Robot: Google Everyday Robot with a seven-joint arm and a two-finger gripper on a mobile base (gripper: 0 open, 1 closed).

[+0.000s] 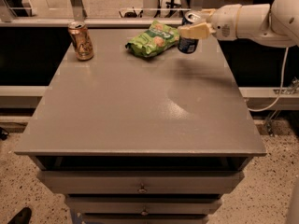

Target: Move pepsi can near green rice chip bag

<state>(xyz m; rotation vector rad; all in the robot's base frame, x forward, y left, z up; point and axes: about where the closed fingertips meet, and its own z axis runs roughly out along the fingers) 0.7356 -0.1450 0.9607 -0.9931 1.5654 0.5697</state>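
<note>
Claw [190, 28] clamped on pepsi can [188, 45], just beside green rice chip bag [153, 39], far end of table [140, 111].

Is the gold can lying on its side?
No, the gold can stands upright at far left; the gripper holds the pepsi can right of the green rice chip bag.

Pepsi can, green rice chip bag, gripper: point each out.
pepsi can [188, 45], camera view, blue lower side
green rice chip bag [152, 40], camera view, bag's middle
gripper [190, 27], camera view, between fingertips, table's [140, 111] far right
</note>
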